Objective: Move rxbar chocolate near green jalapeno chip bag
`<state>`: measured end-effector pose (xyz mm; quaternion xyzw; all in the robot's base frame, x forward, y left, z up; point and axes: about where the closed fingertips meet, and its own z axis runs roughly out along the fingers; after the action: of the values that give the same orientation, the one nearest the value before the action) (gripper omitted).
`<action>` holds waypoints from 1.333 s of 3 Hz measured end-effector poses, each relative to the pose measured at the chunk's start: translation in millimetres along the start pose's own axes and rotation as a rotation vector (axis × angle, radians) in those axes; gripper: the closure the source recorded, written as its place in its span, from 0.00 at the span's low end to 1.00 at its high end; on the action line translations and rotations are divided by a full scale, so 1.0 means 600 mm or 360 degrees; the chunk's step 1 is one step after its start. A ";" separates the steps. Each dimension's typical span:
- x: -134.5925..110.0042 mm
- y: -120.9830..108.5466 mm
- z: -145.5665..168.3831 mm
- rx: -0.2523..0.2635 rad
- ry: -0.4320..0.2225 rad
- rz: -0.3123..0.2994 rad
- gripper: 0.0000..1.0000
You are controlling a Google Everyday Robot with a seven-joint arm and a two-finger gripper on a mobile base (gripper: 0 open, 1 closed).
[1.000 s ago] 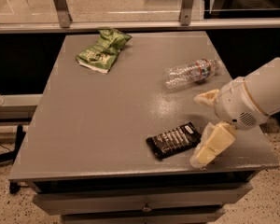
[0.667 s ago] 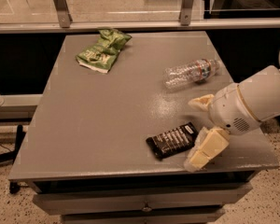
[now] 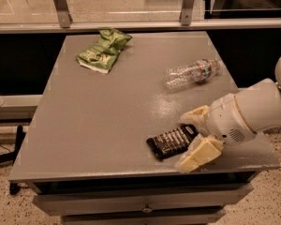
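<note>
Far left and toward the back of your table, the green jalapeno chip bag lies crumpled, pale edge facing the front. Nothing touches it.

Move across to the front right and there's the rxbar chocolate, flat on the table near the front edge, black wrapper with the white lettering up, lying at a slant. It is well apart from the chip bag, most of the table between them.

Behind it, toward the right rear, a clear plastic bottle lies on its side, away from the bar.

Now your end effector: it's low at the bar's right end, fingers spread wide, one cream pad just behind the bar's end and the other in front of it by the table's front edge. So it's released, nothing clamped. The bar's right end sits between the two pads.

Your white arm comes in from the right edge, sloping down and leftward to the wrist above the table's front right corner.
</note>
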<state>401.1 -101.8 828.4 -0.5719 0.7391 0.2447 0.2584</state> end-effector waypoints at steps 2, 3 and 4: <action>-0.008 0.013 -0.011 -0.0001 -0.0050 0.0008 0.69; -0.016 0.019 -0.026 0.0013 -0.0069 0.0004 0.92; -0.019 0.025 -0.038 0.0022 -0.0077 0.0010 1.00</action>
<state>386.7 -104.8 854.0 -0.5617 0.7361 0.2542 0.2792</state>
